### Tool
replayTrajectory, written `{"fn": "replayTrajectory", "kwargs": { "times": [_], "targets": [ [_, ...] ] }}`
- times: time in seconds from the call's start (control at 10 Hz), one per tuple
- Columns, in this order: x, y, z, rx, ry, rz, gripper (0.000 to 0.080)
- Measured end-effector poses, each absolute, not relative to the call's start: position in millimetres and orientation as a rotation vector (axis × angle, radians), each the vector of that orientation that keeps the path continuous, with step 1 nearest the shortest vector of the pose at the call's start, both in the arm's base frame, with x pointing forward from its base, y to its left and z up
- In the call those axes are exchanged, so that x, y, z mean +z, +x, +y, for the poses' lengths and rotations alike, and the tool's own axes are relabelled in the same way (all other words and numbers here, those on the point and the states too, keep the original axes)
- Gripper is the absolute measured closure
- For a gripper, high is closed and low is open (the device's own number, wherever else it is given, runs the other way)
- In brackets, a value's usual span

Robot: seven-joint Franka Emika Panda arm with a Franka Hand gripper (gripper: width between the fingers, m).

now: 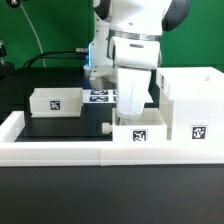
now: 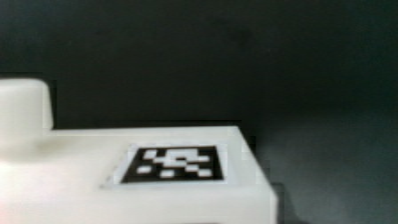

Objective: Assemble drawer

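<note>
Nearest, the long low white border wall (image 1: 60, 152) seems to be bracing one small white tagged plastic tray (image 1: 138, 131), which is sitting just beside the large hollow white box case (image 1: 190, 95) — probably lined up for sliding in. The robot's two-finger gripper (image 1: 134, 108) is hanging right over that tray — clenched or released, I cannot tell. Farther back, a second small white tray (image 1: 57, 100) is waiting.
</note>
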State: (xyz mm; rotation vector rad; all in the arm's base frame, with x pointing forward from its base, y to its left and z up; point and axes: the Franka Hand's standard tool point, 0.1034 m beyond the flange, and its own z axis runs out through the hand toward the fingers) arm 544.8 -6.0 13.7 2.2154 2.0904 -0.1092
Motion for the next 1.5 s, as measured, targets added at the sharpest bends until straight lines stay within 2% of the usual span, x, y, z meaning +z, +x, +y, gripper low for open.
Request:
{"fn": "replayTrajectory", "kwargs": {
  "times": [0.8,1.5],
  "targets": [
    [10.1,539.2,5.1,-0.109,2.217,2.084,0.0755],
    [8.3,538.8,-0.6,-0.033,2.183,2.082,0.0755]
  ]
}}
